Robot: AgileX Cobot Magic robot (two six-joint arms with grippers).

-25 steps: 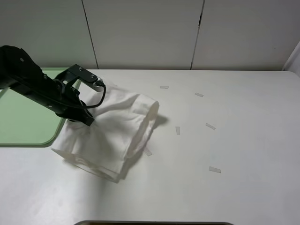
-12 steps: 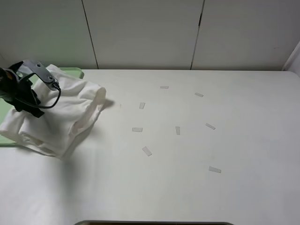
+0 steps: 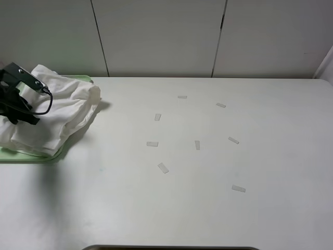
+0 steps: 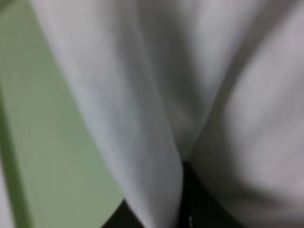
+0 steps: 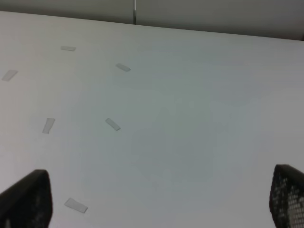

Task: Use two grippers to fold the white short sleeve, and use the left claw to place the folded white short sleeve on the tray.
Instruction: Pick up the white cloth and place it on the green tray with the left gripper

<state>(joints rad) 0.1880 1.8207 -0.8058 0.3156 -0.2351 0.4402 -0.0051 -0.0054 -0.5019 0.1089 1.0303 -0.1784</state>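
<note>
Shirt: the white short sleeve (image 3: 54, 117) sits bunched at the far left of the overhead frame, over the tray, its right edge spilling onto the worktop (image 3: 208, 198).
Tray: the tray (image 3: 31, 155) shows only as a green sliver under the cloth's lower edge and a bit at the top by the wall.
Left claw: the left claw (image 3: 18, 107) is buried in the cloth at the left edge; the wrist view is all blurred white folds over green, with its fingers nearly closed, gripping the shirt.
Right claw: the right gripper (image 5: 156, 199) has its fingers (image 5: 26, 199) spread wide, holding nothing, above bare worktop.
Tape: tape strips (image 3: 163, 167) dot the middle of the frame, well apart from the shirt.
</note>
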